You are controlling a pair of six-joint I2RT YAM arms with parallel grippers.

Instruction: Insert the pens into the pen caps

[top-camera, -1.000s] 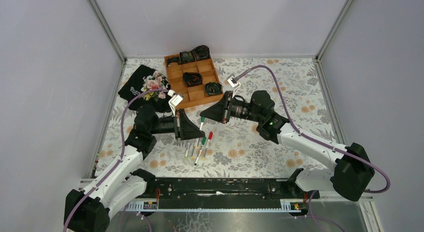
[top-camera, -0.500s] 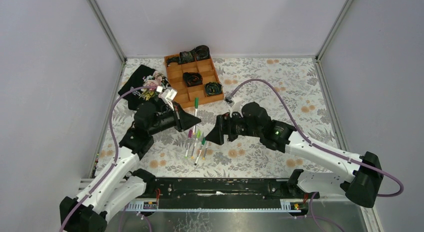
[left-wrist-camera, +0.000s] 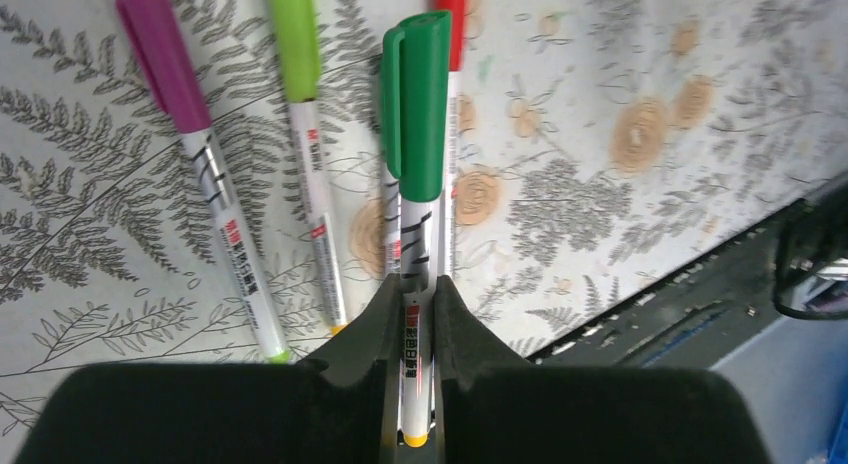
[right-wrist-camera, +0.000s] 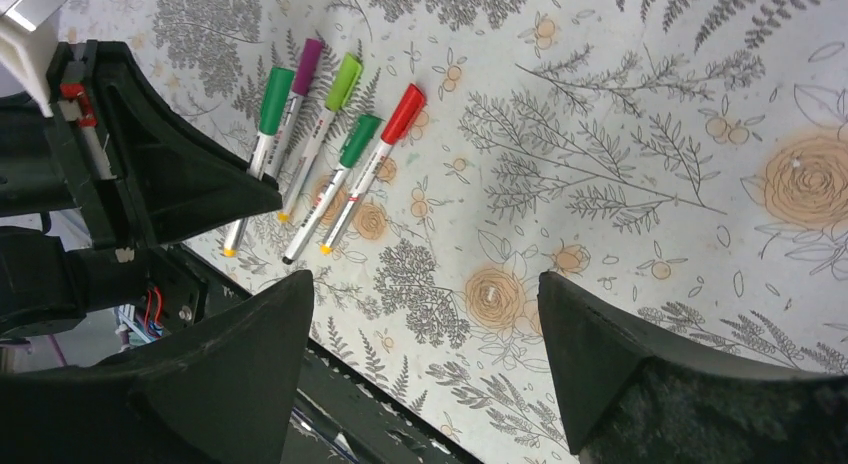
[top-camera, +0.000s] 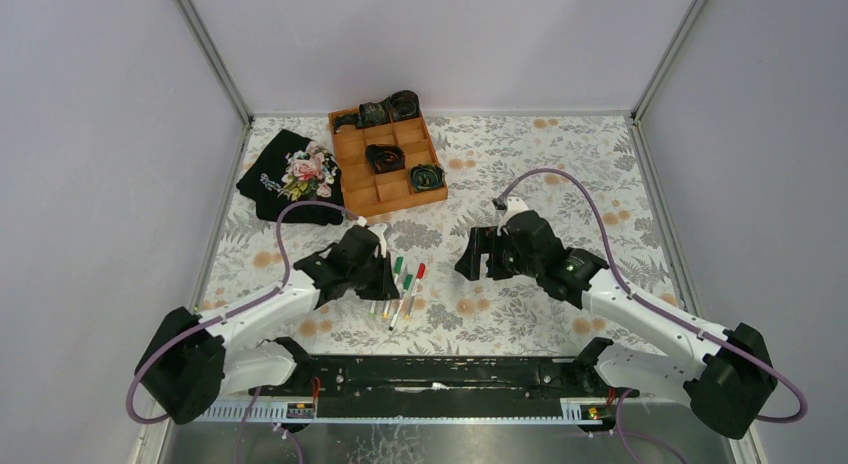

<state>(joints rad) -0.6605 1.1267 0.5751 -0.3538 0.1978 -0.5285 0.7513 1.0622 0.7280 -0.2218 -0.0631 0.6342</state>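
Observation:
My left gripper [left-wrist-camera: 415,284] is shut on a white pen [left-wrist-camera: 414,354] that wears a dark green cap [left-wrist-camera: 420,104]; it holds the pen low over the floral table. Beneath and beside it lie capped pens in a row: magenta [left-wrist-camera: 160,54], lime green [left-wrist-camera: 295,39], another dark green [right-wrist-camera: 358,139] and red [right-wrist-camera: 403,112]. In the top view my left gripper [top-camera: 387,274] sits at the row's left end [top-camera: 405,282]. Off to the right my right gripper [right-wrist-camera: 422,284] is wide open above bare table with nothing between its fingers; the top view shows this right gripper [top-camera: 468,259] apart from the pens.
A wooden compartment tray [top-camera: 362,174] with black coiled items stands at the back. A black floral cloth [top-camera: 295,174] lies to its left. The black rail [top-camera: 440,374] runs along the near edge, close in front of the pens' ends.
My right gripper has opened and drawn back to the right. My left gripper has carried the green-capped pen down to the row of pens.

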